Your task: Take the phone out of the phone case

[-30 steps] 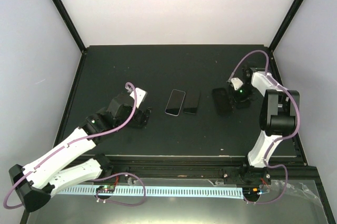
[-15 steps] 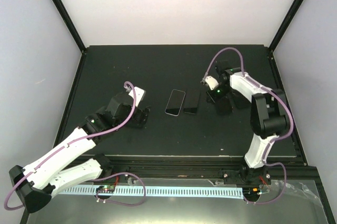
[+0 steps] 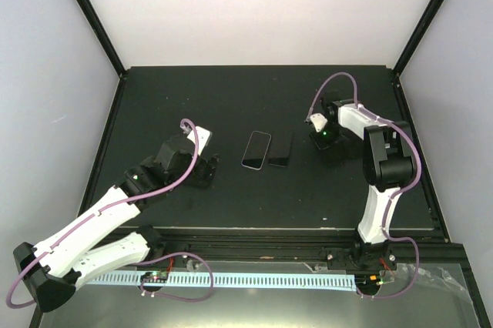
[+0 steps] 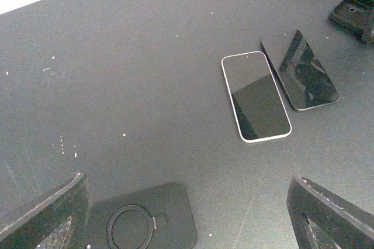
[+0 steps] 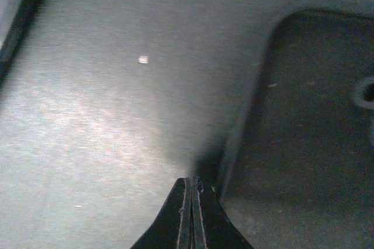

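Observation:
Two phones lie side by side mid-table with screens up: a white-edged phone [image 3: 256, 149] [image 4: 256, 97] and a black phone [image 3: 281, 148] [image 4: 299, 71]. A black phone case with a ring on its back [image 4: 140, 220] lies flat between the wide-open fingers of my left gripper [image 3: 202, 170] [image 4: 187, 202], untouched. A second black case [image 5: 310, 120] lies to the right of the phones. My right gripper [image 3: 323, 140] [image 5: 191, 182] is shut, empty, with its tips low at that case's left edge. I cannot tell whether either case holds a phone.
The black table [image 3: 231, 97] has raised rails at its left edge [image 3: 108, 143] and its right edge [image 3: 416, 143]. The right arm's upright link [image 3: 389, 162] stands near the right edge. In the left wrist view the right gripper's body [image 4: 356, 9] shows at the top right.
My right gripper closed and swung left from beside the second case to over it, then edged back slightly. The left arm and both phones stayed still.

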